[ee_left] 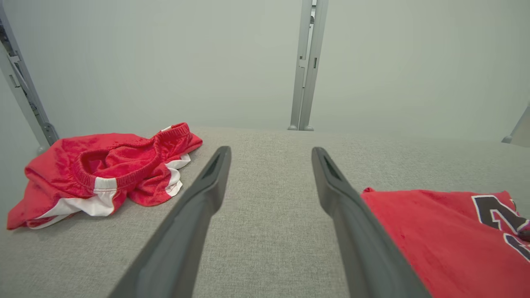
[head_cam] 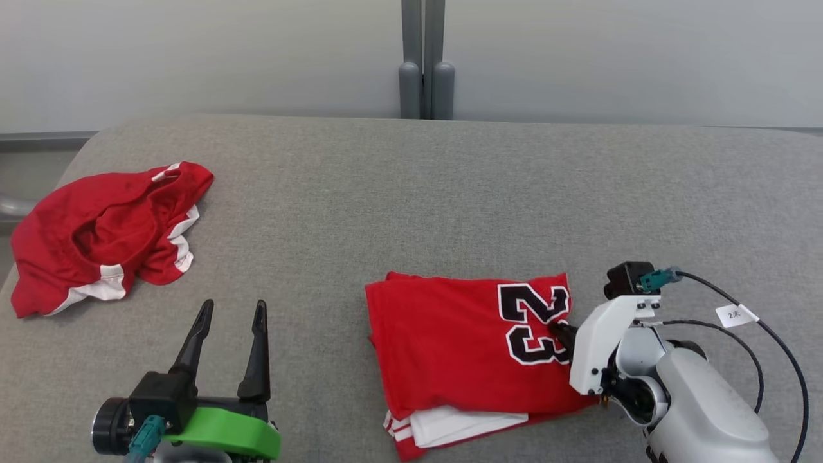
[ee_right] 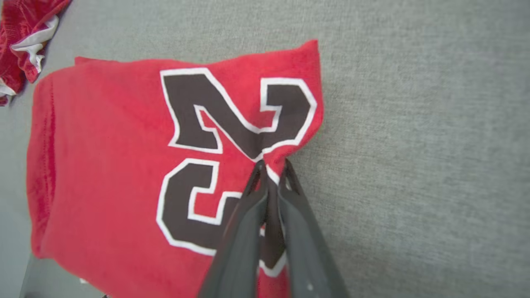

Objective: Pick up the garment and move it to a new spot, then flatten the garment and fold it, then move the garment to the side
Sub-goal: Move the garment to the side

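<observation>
The garment is a red jersey with a black "23", lying folded into a rectangle on the grey surface at centre right, with white trim peeking out at its near edge. My right gripper is at the jersey's right edge. In the right wrist view its fingers are pressed together with a pinch of the garment between the tips, right beside the number. My left gripper stands open at the lower left, nothing between its fingers, well left of the garment.
A crumpled pair of red shorts with white trim lies near the far left edge of the grey padded table. Two grey posts stand behind the table's back edge. A tagged cable loops off my right wrist.
</observation>
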Robot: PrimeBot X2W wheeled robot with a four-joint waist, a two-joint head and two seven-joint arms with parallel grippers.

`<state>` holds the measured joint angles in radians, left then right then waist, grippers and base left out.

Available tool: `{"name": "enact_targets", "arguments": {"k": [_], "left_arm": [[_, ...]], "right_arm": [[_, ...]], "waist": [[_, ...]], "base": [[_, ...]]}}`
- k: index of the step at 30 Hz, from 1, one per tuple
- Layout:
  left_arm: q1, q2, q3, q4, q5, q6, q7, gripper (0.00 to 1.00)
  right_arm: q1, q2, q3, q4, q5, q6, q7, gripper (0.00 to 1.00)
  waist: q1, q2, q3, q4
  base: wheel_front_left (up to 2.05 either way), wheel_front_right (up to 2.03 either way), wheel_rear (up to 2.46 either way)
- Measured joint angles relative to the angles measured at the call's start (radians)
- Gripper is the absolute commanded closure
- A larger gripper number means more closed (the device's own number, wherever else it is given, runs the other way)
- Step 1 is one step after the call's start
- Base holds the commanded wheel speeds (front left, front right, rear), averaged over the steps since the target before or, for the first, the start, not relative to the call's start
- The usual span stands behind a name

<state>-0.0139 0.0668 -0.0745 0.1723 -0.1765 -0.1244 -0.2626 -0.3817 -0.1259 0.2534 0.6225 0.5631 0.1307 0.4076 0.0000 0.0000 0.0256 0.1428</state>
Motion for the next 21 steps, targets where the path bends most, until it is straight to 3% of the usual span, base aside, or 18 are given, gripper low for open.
{"name": "enact_targets", "arguments": {"k": [8,21], "left_arm": [[-0.038,0.001,-0.05,-0.026,-0.008,-0.003,0.0,0.0],[-0.142,0.014,-0.151,-0.023,-0.025,-0.004,0.0,0.0]], "right_arm": [[-0.04,-0.07,0.036,-0.064,0.007,0.0,-0.022,1.0],[-0.116,-0.152,0.083,-0.121,0.043,0.0,-0.039,1.0]], "waist": [[0.0,0.0,0.003,-0.079],[0.0,0.0,0.048,-0.281]], "base": [[0.0,0.0,0.0],[0.0,0.0,0.0]]}}
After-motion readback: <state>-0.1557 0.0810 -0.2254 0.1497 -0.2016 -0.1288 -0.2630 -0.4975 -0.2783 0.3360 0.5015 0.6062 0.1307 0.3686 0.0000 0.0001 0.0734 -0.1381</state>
